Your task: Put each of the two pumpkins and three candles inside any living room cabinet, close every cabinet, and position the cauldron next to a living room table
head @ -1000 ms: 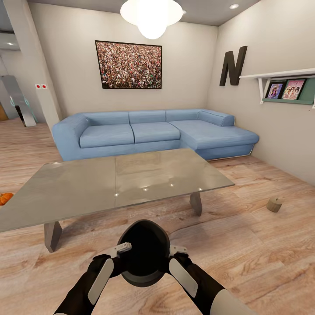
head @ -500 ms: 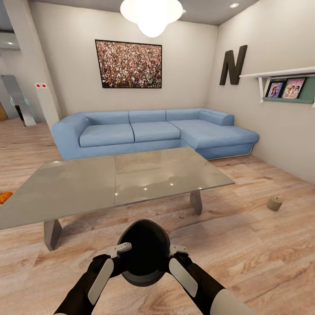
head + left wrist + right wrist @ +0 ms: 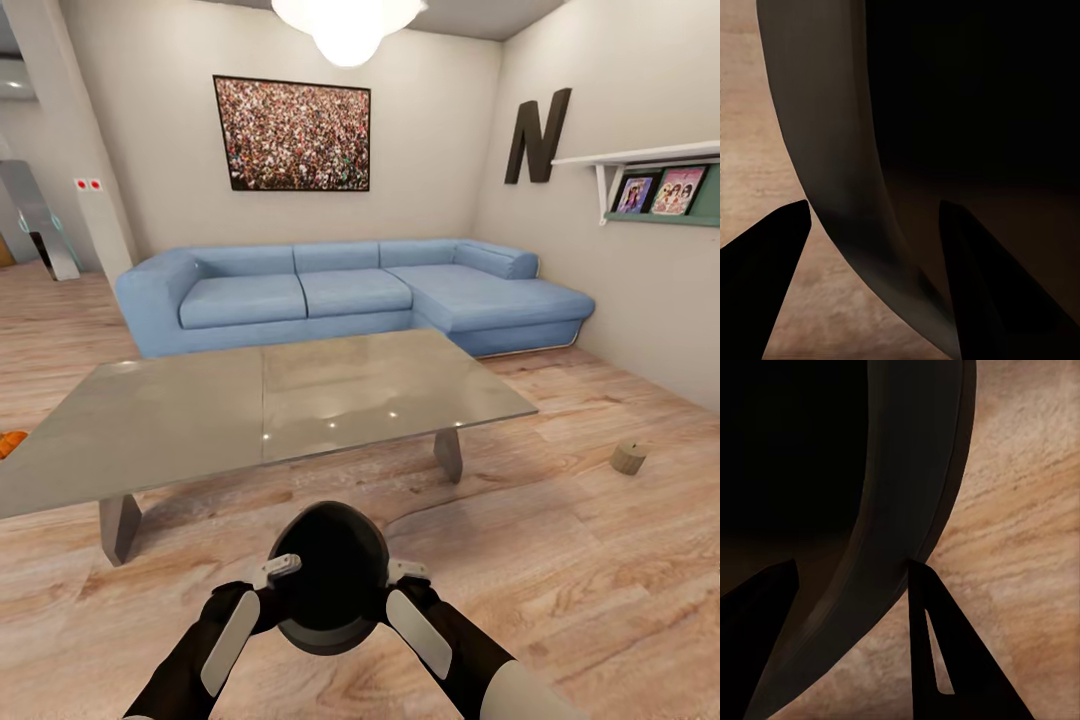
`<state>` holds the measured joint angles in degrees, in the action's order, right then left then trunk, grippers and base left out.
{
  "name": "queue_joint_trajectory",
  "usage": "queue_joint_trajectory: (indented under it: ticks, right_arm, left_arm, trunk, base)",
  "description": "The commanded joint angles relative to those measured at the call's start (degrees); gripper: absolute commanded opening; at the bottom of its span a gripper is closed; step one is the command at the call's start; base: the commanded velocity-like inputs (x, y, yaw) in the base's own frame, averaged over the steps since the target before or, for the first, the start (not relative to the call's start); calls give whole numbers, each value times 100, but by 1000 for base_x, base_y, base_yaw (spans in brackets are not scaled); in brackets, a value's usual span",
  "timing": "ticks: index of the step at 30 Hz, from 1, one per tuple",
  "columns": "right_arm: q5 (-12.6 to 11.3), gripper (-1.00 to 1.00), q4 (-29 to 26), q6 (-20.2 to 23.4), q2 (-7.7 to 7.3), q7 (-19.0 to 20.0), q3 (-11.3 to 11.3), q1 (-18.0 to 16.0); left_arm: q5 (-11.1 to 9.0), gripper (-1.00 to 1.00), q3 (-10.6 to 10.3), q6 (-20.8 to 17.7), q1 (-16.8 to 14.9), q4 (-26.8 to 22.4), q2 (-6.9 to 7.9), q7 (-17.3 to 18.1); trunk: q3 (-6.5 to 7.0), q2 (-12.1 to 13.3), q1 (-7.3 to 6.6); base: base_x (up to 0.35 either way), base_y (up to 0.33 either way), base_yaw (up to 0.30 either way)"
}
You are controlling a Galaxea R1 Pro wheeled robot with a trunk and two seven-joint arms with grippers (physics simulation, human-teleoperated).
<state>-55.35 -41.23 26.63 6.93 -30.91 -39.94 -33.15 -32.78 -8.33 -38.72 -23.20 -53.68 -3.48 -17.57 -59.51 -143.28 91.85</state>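
The robot carries the cauldron [image 3: 330, 578] low at 6 o'clock, left gripper [image 3: 283, 570] and right gripper [image 3: 403, 574] each clamped on the rim [image 3: 862, 225] from opposite sides, one finger inside and one outside. Over the past second the whole view has shifted slightly, the table [image 3: 250, 405] sitting a little higher in frame, which suggests the robot is rolling closer. The table lies ahead at 12 o'clock; a candle [image 3: 629, 456] rests on the floor at 2 o'clock, a pumpkin [image 3: 8, 443] at 9 o'clock. Setting the cauldron beside the table looks imminent.
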Motion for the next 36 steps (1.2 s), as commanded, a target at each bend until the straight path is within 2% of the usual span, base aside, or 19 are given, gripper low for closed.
queue_joint_trajectory:
  ticks: [1, 10, 36]
  right_arm:
    - [-20, -100, 1, 53, -8, -55, -22, -7]
    - [-20, -100, 1, 53, -8, -55, -20, -7]
    - [-20, -100, 1, 53, -8, -55, -22, -7]
  left_arm:
    - [43, -100, -10, -14, -5, -55, 5, -63]
    - [43, -100, -10, -20, -3, -59, 5, -63]
    - [43, -100, -10, -22, -3, -64, 5, -54]
  trunk:
    - [-28, -5, 0]
    - [-72, -8, 6]
    - [-72, -8, 6]
  base:
    - [0, 0, 0]
    - [9, 0, 0]
    - [121, 0, 0]
